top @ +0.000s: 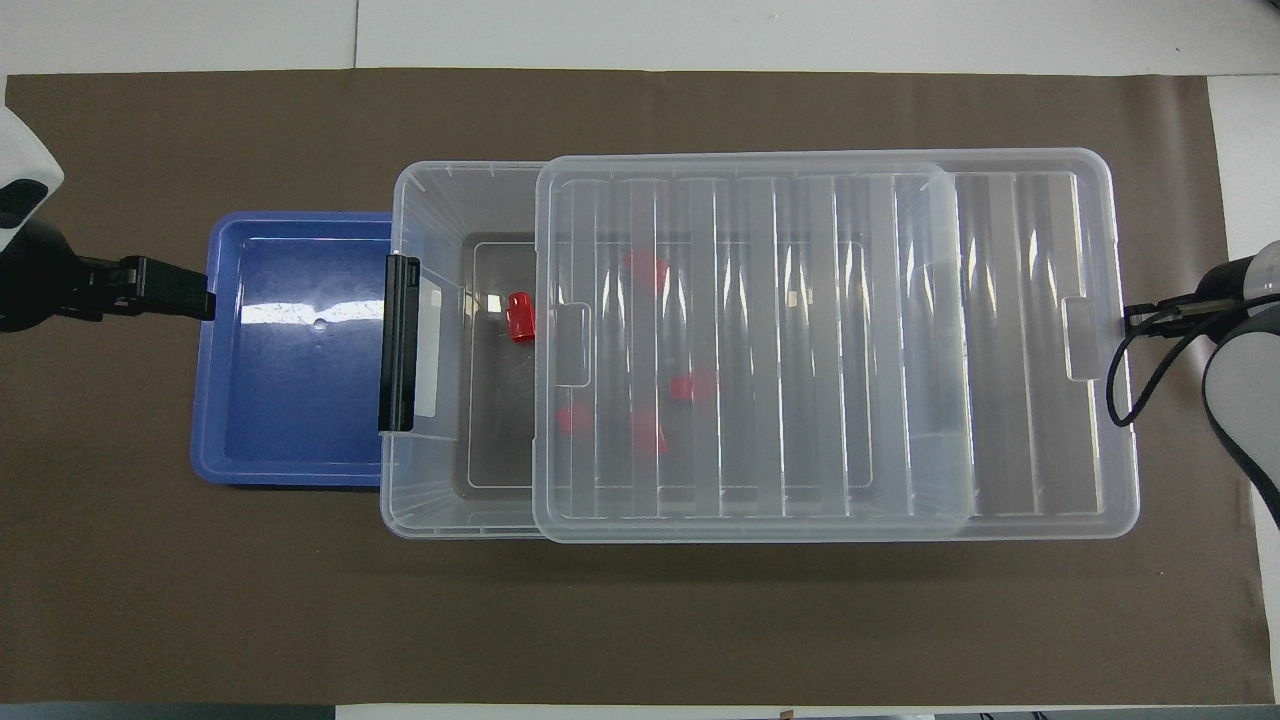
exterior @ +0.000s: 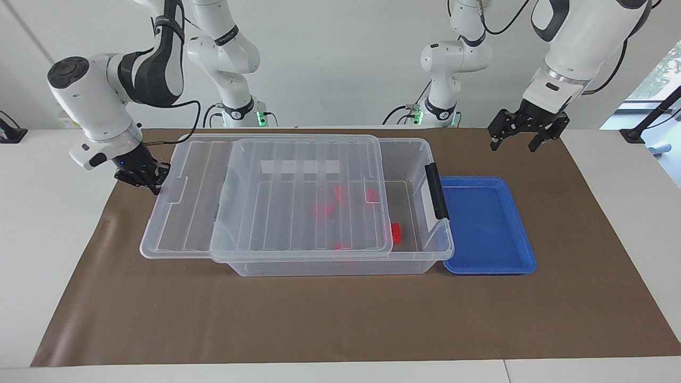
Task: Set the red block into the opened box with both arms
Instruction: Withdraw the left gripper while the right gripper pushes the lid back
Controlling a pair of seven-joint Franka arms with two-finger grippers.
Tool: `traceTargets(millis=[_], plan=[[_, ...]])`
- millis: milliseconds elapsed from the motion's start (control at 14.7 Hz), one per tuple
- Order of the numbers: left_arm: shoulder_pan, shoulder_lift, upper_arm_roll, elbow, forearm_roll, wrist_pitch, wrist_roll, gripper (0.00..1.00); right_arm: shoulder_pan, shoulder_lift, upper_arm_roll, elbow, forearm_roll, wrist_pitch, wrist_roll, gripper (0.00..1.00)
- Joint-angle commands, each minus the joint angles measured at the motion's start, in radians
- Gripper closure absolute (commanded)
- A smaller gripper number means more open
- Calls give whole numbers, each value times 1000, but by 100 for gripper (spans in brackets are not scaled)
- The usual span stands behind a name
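The clear box (exterior: 425,255) (top: 425,490) stands mid-table with its ribbed lid (exterior: 298,213) (top: 830,340) lying across most of it. Only a strip at the black handle (exterior: 436,191) end is uncovered. Several red blocks lie inside. One red block (exterior: 397,233) (top: 520,317) shows at the lid's edge; the others show blurred through the lid. My right gripper (exterior: 151,179) (top: 1135,320) is shut on the lid's end rim. My left gripper (exterior: 512,143) (top: 205,300) hangs open and holds nothing, over the mat beside the blue tray.
A shallow blue tray (exterior: 487,266) (top: 290,430) with nothing in it sits against the box's handle end. A brown mat (exterior: 340,319) covers the table. The lid overhangs the box toward the right arm's end.
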Motion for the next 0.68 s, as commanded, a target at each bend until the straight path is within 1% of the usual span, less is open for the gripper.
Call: traceTargets(millis=[0, 476, 612], plan=[[14, 11, 3, 26, -23, -29, 22, 0, 25, -23, 4, -22, -7, -5, 66, 100], [8, 11, 11, 33, -12, -38, 22, 0, 95, -33, 6, -50, -7, -1, 170, 100], [-53, 15, 101, 42, 3, -45, 34, 0, 112, -35, 6, -54, -5, -1, 193, 100]])
